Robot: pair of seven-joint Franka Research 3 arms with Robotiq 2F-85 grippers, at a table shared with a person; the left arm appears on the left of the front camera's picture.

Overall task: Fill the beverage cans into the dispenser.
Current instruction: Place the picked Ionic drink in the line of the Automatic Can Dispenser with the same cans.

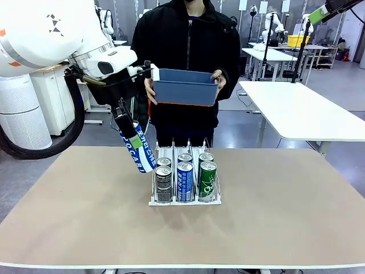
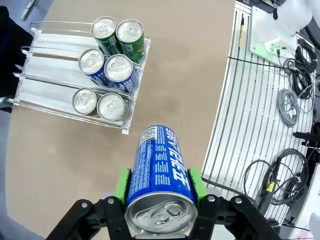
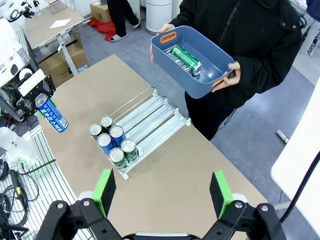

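The left fingers (image 1: 135, 141) (image 2: 122, 186) are clamped on a blue-and-white can (image 1: 142, 155) (image 2: 160, 165). The can is tilted in the air above the counter (image 1: 285, 205), just left of the rack (image 1: 174, 202). Six cans (image 1: 185, 181) stand in the rack, two per lane, at its robot-side end: dark, blue and green. The right fingers (image 3: 105, 187) stand wide apart and empty, high over the counter. At the far side a person (image 1: 188, 45) holds a blue bin (image 1: 185, 91) with more cans (image 3: 184, 56) inside.

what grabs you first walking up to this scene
The left gripper holds a tilted blue can in the air just left of the dispenser, which carries six cans at its near end. Behind the table, a person holds a blue bin with cans inside.
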